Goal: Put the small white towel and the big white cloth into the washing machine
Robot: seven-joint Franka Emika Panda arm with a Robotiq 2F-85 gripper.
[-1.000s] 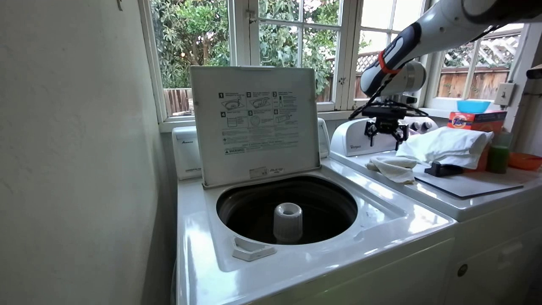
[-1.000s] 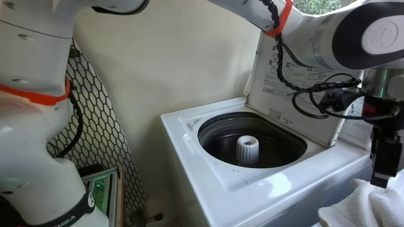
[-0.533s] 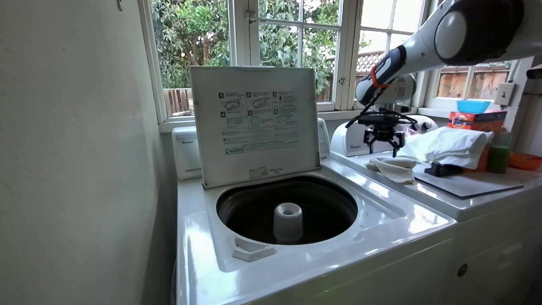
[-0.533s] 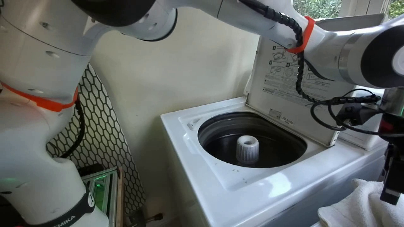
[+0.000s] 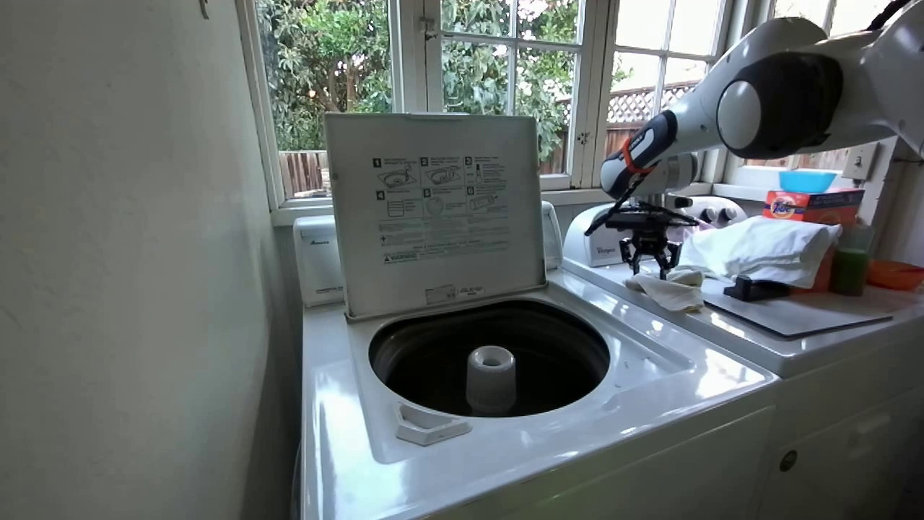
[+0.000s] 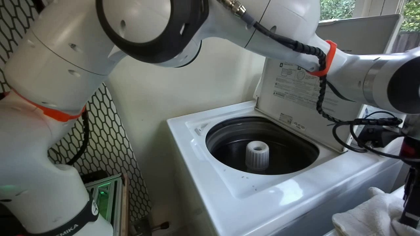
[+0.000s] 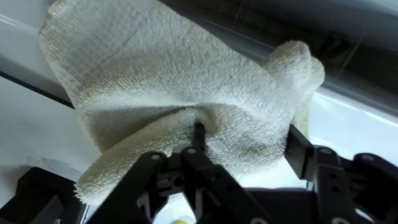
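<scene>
pale wall (image 5: pixel 144 217) at left, windows (image 5: pixel 511 42) behind. next comes the washing machine (image 5: pixel 534 448), lid (image 5: pixel 433 202) raised, agitator (image 5: pixel 491 383) upright in its dark tub (image 5: pixel 433 361). to its right, on the tabletop (image 5: pixel 798 348) of a second machine (image 5: pixel 844 412), lies the crumpled towel (image 5: pixel 671 294). the gripper (image 5: pixel 650 275) hangs down to it, unclosed: in the wrist view its fingers (image 7: pixel 299 152) stand well apart, with towel between them and one tip sunk in a fold. farther right are the heaped cloth (image 5: pixel 758 249), a box (image 5: pixel 816 208), a green container (image 5: pixel 849 271) and an orange bowl (image 5: pixel 895 274).
</scene>
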